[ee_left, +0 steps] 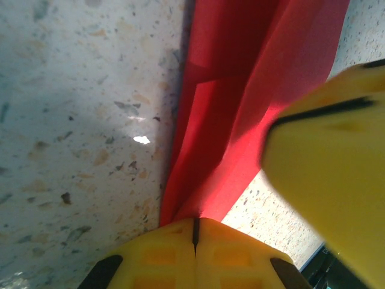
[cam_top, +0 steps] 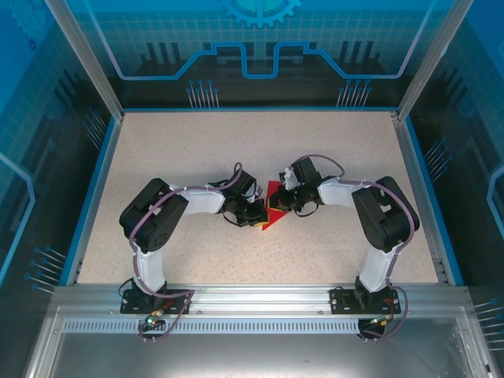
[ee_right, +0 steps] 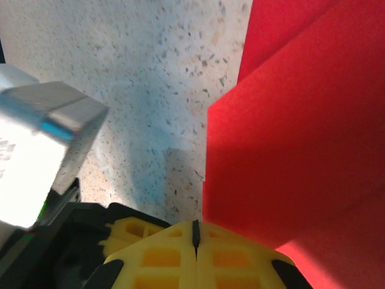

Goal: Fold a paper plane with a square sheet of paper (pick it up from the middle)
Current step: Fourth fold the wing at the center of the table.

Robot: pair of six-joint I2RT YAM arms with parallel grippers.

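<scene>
No legible text, labels or numbers anywhere; faint dark marks on a blurred silver block (ee_right: 36, 150) might be print

the desk (cam_top: 197, 150) is a pale, speckled slab with a blue rim (cam_top: 89, 197) on 3 sides and a metal rail (cam_top: 260, 295) along the near edge. near its middle is 1 folded red paper (cam_top: 274, 195), creased in layers. how much of it lies flat on the surface cannot be told.
</scene>
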